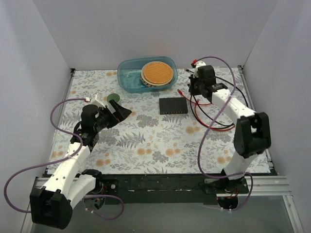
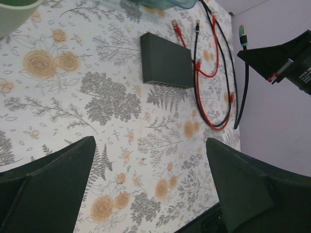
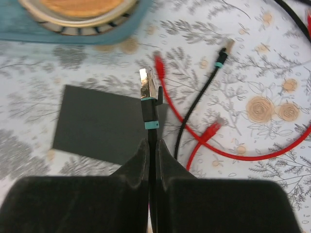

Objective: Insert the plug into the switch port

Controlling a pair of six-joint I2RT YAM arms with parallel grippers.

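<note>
Holding plug over switch: risks = slip, misalign, snag

R gripper (image 3: pixel 151 145) fingers are pinched tight on the black cable (image 3: pixel 152 133) just behind the metal-shelled, teal-banded plug (image 3: pixel 147 90). The plug sticks out past the tips, in air over the right edge of the flat dark-grey switch box (image 3: pixel 107 124).

- Grip is on cable, not plug body, so the plug can yaw/pitch on contact. It'd likely jam on the port rim or shove the box, which looks unanchored.
- Port row seems to be on the near side face (left wrist view). Can't tell latch orientation.
- Loose red patch cable (image 3: pixel 252 155) + 2nd black cable (image 3: pixel 204 92) w/ teal plug lie just beside the switch and could snag.
- L gripper (image 2: pixel 150 165) is spread wide, holds nothing, well apart, so it's not bracing the box.
</note>
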